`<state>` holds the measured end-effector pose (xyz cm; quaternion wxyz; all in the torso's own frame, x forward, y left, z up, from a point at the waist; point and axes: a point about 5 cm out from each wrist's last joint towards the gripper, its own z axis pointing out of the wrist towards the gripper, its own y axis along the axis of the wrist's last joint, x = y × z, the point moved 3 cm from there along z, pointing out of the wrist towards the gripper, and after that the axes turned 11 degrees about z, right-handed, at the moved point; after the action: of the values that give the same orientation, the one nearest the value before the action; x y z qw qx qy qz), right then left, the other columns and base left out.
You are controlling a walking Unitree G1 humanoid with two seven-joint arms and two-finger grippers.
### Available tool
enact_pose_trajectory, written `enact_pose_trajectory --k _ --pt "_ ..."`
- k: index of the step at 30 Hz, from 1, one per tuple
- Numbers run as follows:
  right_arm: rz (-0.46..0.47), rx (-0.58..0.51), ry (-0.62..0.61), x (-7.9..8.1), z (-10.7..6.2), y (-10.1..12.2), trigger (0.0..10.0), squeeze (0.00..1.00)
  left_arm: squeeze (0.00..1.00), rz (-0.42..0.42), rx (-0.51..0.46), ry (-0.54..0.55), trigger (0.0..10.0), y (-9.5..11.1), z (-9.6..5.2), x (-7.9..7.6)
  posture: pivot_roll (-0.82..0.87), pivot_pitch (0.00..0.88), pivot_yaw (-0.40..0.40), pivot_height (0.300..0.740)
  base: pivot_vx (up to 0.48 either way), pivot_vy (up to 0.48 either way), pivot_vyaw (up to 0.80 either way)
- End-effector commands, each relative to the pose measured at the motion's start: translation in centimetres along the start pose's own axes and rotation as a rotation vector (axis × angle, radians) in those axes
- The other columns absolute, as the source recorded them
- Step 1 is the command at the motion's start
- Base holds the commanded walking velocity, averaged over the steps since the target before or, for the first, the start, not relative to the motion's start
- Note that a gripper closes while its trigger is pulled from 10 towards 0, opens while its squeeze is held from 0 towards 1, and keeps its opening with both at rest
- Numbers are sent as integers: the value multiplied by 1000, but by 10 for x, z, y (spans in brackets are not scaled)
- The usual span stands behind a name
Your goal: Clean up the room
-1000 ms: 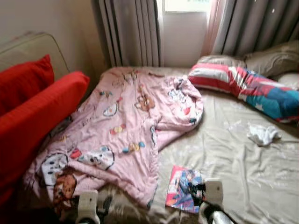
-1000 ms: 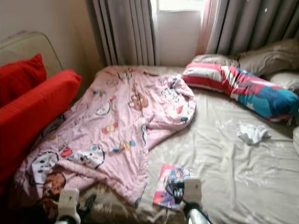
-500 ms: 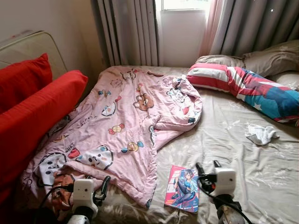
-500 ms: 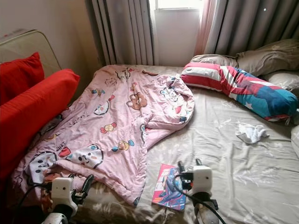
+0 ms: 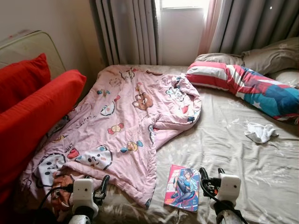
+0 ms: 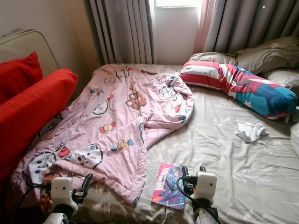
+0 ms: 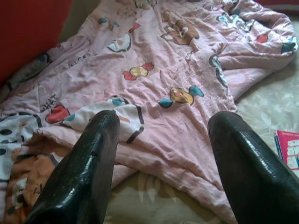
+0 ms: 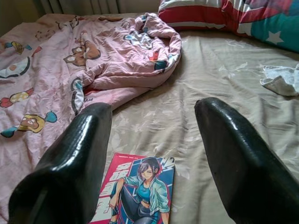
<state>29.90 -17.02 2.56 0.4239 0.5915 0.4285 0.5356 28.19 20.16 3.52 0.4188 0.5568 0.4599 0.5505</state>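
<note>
From the head views, the pink quilt (image 5: 126,126) sprawls over the bed (image 5: 243,154), a comic book (image 5: 183,187) lies near its front edge, and a white cloth (image 5: 260,132) sits further off. Compared with a second ago the blur has gone and the right hand (image 5: 211,177) has shifted just beside the book, suggesting the robot has settled to pick it up. The left wrist view shows the left hand (image 7: 163,154) spread above the quilt. In the right wrist view, the spread right hand hangs above the book, not touching.

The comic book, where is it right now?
In the left eye view the comic book lies flat on the beige sheet, between the pink quilt's near edge and the open right gripper.
</note>
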Motion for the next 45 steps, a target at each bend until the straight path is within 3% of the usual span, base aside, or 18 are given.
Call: enact_pose_trajectory --k 1,20,45 --pt "2 10 -7 0 2 0 10000 0 0 -3 8 3 10000 0 1 2 -24 96 55 740 0 0 0" --pt "10 28 19 12 2 -4 10000 0 0 -4 18 -51 10000 -1 1 -7 -26 68 60 740 226 0 0" --pt "-5 38 -45 3 4 -5 10000 0 0 -24 13 -67 10000 3 4 -11 -11 100 61 740 11 0 0"
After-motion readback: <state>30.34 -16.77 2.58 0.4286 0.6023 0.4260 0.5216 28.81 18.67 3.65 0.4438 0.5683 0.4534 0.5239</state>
